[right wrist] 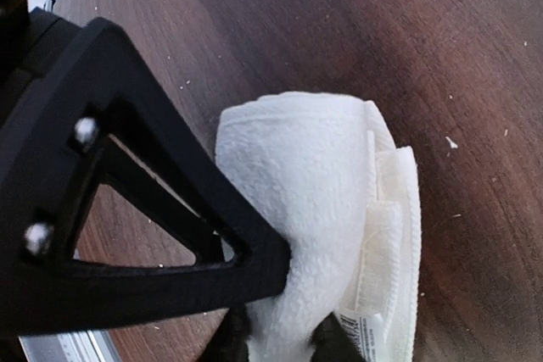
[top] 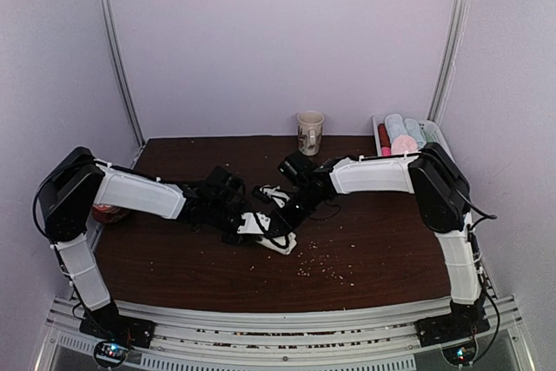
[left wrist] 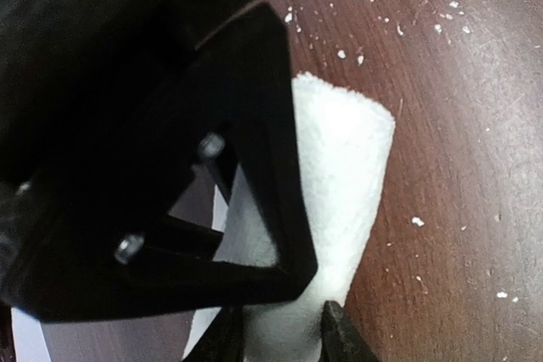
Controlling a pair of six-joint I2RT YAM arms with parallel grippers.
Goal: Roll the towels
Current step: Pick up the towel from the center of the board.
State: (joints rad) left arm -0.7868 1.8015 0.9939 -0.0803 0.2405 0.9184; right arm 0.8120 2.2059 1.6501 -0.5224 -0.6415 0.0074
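**Both grippers closed on the cream-white towel at mid-table**

The left gripper (left wrist: 284, 338) has its two dark fingers (left wrist: 344, 341) pressed against either side of the cream-white towel (left wrist: 339, 175), pinching one end of the roll. The right gripper (right wrist: 282, 338) is also closed on this towel. Its fingertips (right wrist: 233, 336) sink into the fluffy cloth just beside the small printed label (right wrist: 363, 326). In the right wrist view the towel is loosely rolled, with its hemmed edge folded along one side. In the left wrist view it is a soft tube lying flat on the wood.

From above, both arms reach inward and meet over the towel. It lies about halfway between the left and right edges of the table (top: 382, 241), a little nearer the front edge than the back.

The tabletop is dark brown wood grain, scattered with small white crumbs (top: 326, 258), thickest to the right of the towel. A patterned mug (top: 309, 132) stands upright at the middle of the back edge. A tray (top: 376, 124) of rolled towels (top: 401, 132) sits at the back right corner. At the left edge a reddish object (top: 109, 213) is mostly hidden by the left arm.

Pale lilac walls (top: 261, 32) enclose the table on three sides, with metal posts (top: 117, 49) in the back corners. A slotted metal rail (top: 278, 319) runs along the front edge and carries both arm bases.
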